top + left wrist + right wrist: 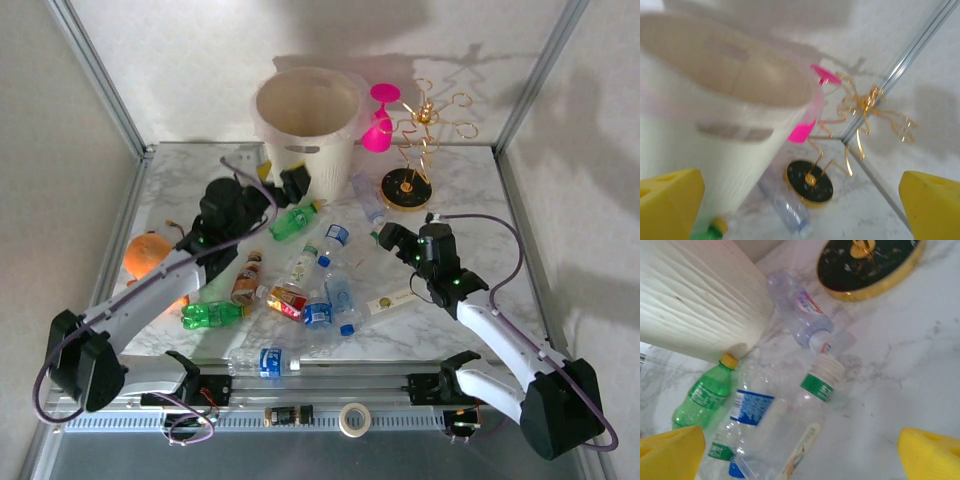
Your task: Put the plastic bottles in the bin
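i see the bin (300, 160) at the back, goblet (379, 130) and wire stand (405, 187) to its right, bottles (340, 295) scattered in front.

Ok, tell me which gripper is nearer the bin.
Left. The left gripper is close in front of the bin; the right gripper is farther off, toward the front right.

Bright light, soft shadows on the back wall (200, 40); left wrist view blurred.

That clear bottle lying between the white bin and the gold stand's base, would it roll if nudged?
Probably: the clear bottle lies on its side on the smooth marble tabletop, so a nudge could roll it. It looks empty, so likely light. Its thin see-through wall may dent when squeezed.
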Controlling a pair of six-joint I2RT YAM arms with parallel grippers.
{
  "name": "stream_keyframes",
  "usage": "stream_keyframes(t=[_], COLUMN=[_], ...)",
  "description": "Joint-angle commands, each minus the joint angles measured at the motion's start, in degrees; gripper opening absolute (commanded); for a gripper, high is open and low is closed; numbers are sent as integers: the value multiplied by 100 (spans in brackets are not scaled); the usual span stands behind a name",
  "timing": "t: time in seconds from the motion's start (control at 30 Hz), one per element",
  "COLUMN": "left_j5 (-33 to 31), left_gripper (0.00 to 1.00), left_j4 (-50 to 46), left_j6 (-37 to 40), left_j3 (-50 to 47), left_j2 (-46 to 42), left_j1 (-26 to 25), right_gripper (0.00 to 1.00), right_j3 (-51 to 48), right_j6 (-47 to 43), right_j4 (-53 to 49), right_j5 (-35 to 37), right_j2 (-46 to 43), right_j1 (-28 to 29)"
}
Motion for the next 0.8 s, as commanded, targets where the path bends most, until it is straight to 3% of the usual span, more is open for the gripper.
stream_keyframes(t=[0.0,0.3,0.5,0.77], left_j5=[-282,-171,75,-116], left_gripper=[100,100,100,100], left_j4=[1109,1770,1984,2017], left_j6=[-618,-1211,-1475,-1501], left_j3=[-896,-2071,-2246,-2370], left_j2=[-411,-161,205,234], left_j1=[-94,-465,-505,-510], right_gripper=[99,99,99,99], right_j3=[144,-100,-234,-138], right_j6=[457,1621,2267,2530], right_j4=[-1122,-2412,-2793,-3411], right_j5=[318,298,67,112], right_j2=[-159,-565,-434,-486], right_j1=[10,219,557,644])
